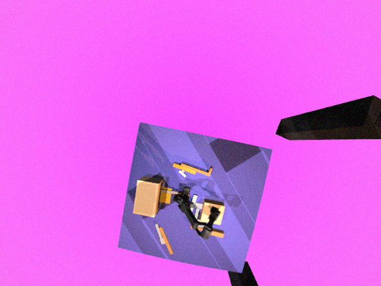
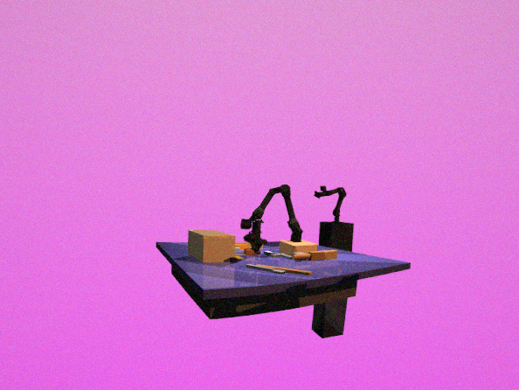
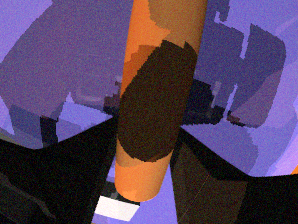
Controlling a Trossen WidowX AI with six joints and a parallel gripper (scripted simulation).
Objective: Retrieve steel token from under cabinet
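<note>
The tan cabinet (image 1: 147, 197) (image 2: 211, 246) stands at the table's far end from the arm base. The yellow marked area (image 1: 166, 199) (image 2: 236, 259) lies in front of it. My gripper (image 1: 185, 193) (image 2: 257, 250) (image 3: 145, 127) is shut on a round orange handle (image 3: 142, 180), low beyond the marked area's base-side edge. A thin pale shaft (image 1: 172, 192) runs from the gripper across the marked area toward the cabinet and appears to belong to the handle. Its far end is unclear. I cannot make out the steel token; the vent slots are not visible.
A hooked orange stick (image 1: 200, 170) and a white piece (image 1: 182, 173) lie to one side. An orange bar (image 1: 166, 240) and a grey bar (image 1: 160, 234) lie on the other. White bars (image 1: 194, 200) lie by the tan base block (image 1: 208, 206), near an orange block (image 1: 218, 233).
</note>
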